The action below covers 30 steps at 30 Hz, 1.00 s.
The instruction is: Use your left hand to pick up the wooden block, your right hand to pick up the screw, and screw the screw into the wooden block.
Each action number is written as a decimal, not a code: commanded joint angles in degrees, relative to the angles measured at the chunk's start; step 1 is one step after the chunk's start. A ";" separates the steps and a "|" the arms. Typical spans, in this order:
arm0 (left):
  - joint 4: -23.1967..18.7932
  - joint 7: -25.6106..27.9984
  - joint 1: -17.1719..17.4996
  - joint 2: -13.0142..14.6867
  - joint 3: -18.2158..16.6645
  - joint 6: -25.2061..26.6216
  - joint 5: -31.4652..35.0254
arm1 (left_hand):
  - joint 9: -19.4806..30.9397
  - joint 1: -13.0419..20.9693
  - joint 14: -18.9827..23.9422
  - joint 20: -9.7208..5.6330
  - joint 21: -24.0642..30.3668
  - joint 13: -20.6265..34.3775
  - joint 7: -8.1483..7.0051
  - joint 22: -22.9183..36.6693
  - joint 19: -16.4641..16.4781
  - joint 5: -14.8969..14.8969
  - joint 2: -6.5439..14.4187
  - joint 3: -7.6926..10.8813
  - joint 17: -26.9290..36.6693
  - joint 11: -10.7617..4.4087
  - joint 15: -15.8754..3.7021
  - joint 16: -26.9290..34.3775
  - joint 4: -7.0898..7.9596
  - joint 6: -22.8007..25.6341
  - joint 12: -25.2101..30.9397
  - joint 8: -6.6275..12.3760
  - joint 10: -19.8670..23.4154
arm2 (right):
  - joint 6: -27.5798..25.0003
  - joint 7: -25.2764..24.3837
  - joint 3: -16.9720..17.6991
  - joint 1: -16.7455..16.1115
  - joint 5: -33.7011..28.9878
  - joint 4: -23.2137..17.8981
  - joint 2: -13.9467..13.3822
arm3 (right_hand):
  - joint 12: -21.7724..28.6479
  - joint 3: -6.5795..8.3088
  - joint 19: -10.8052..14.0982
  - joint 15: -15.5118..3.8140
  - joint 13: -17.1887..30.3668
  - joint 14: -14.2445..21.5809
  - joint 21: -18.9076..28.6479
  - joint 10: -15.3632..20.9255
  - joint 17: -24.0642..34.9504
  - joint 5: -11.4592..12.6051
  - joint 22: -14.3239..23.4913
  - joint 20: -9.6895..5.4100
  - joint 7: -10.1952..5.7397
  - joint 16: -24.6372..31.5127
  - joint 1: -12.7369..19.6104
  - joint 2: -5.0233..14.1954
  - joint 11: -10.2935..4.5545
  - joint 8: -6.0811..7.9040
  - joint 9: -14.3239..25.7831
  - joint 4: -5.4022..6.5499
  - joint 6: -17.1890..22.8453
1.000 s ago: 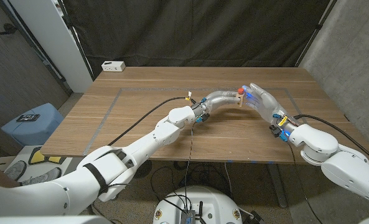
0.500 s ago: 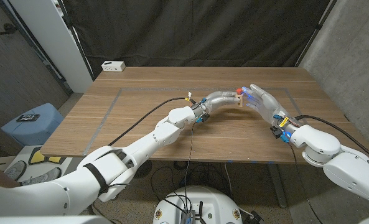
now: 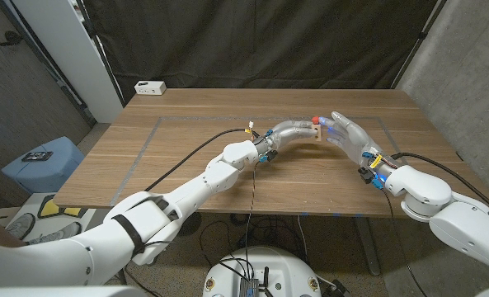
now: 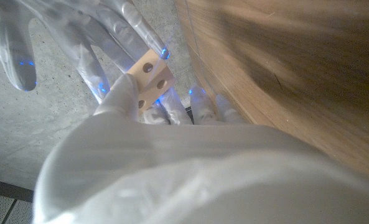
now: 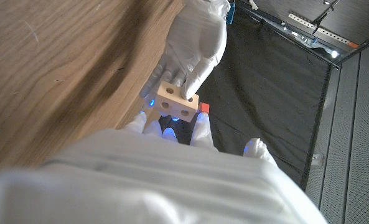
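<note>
Overhead, the head view shows two white robot arms reaching in over a brown wooden table (image 3: 186, 153), their hands meeting above its far middle. The left hand (image 3: 293, 129), wrapped in a clear glove, curls its fingers around a small pale wooden block with round holes (image 3: 317, 132), gripping it above the tabletop. The right hand (image 3: 347, 133) comes up against the block from the other side, fingers spread and reaching toward the left hand's fingertips. A small red-headed screw (image 3: 316, 120) shows as a red dot at the top of the block, between the two hands' fingertips; from this view it cannot be told whether the right hand actually grips it.

The left wrist view adds detail: the block (image 4: 150, 77) sits pinched at the left hand's (image 4: 140, 99) fingertips, three round holes facing the camera, while the right hand's (image 4: 66, 37) fingers fan wide just beyond it, one fingertip touching the block's far corner.

The right wrist view shows the opposite face: the left hand (image 5: 193, 46) clasps the block (image 5: 178, 102) from above, holes visible along its side, and the red screw head (image 5: 204, 108) lies just beside the block's end, close to the right hand's (image 5: 172, 130) fingertips. The grip on the screw stays unclear here too.

A white power strip (image 3: 150, 87) lies on the table's far left corner.
</note>
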 commanded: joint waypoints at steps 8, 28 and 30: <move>3.87 -1.23 -1.70 -1.40 -0.19 -1.28 -0.05 | 0.33 -0.11 0.55 0.30 0.32 0.16 1.24 0.07 0.37 0.29 0.59 0.24 0.17 0.30 -1.12 0.33 0.20 1.58 0.48 0.37 0.03 | -0.84 -1.29 0.10 0.17 -0.25 -0.13 1.18 | 0.59 0.66 0.72 -0.02 0.17 -7.40 0.38 -2.83 -0.02 0.29 0.14 -0.08 1.01 0.52 0.42 0.44 0.07 1.01 0.18 0.22 5.25; 6.51 -1.89 -2.63 -2.40 -0.38 -2.12 -0.05 | 0.32 -0.08 0.60 0.29 0.31 0.16 1.16 0.07 0.36 0.29 0.57 0.27 0.17 0.23 -1.16 0.36 0.16 1.59 0.52 0.37 0.10 | -1.60 -2.20 1.64 -0.24 -0.28 0.47 1.78 | 0.52 0.79 1.23 0.08 0.17 -6.72 0.45 -2.12 -0.10 0.28 0.13 -0.16 1.31 0.62 0.58 0.30 0.77 0.21 0.22 0.15 5.31; 6.78 -1.99 -2.75 -2.51 -0.41 -2.20 -0.06 | 0.33 -0.07 0.58 0.30 0.33 0.16 1.21 0.07 0.40 0.29 0.58 0.27 0.18 0.25 -1.12 0.36 0.15 1.66 0.51 0.40 0.08 | -1.70 -2.16 1.61 -0.02 -0.27 0.69 1.82 | 0.50 0.75 1.26 0.06 0.17 -6.73 0.45 -2.11 -0.09 0.27 0.13 -0.14 1.26 0.61 0.52 0.24 0.83 0.06 0.22 0.18 5.11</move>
